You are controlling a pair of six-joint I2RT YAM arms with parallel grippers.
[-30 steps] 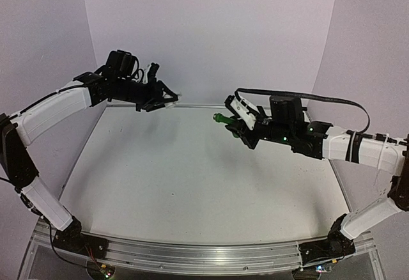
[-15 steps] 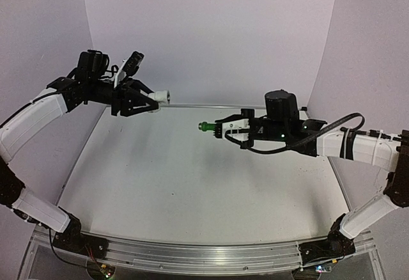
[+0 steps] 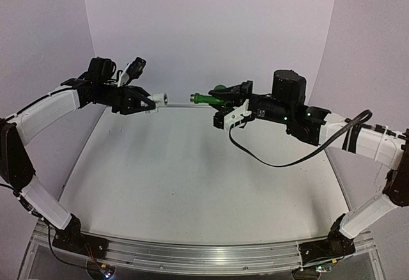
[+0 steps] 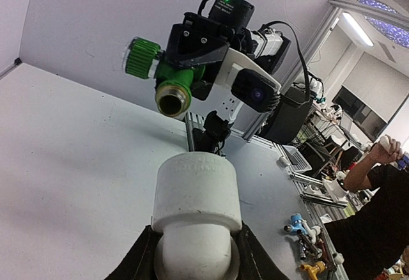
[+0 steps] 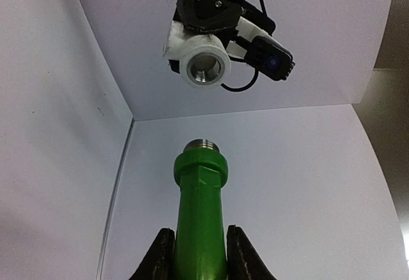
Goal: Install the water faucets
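The water faucets are one green tap and one white fitting, both held in the air over the table's far side. My left gripper (image 3: 151,101) is shut on the white fitting (image 3: 160,98), whose open socket points right. My right gripper (image 3: 219,101) is shut on the green tap (image 3: 203,98), its threaded metal end pointing left at the fitting across a short gap. In the right wrist view the tap's stem (image 5: 201,210) rises between my fingers toward the fitting (image 5: 203,62). In the left wrist view the fitting (image 4: 197,197) fills the jaws below the tap (image 4: 176,78).
The white table (image 3: 192,178) lies under both arms, with walls close behind and at the sides. A black cable (image 3: 268,162) loops down from the right arm. An aluminium rail (image 3: 192,254) runs along the near edge. Several coloured taps (image 4: 300,225) lie beyond the table.
My right gripper has risen, shifted left and rolled, bringing the green tap's threaded end closer to the fitting. My left gripper has dropped slightly and turned the fitting toward the tap.
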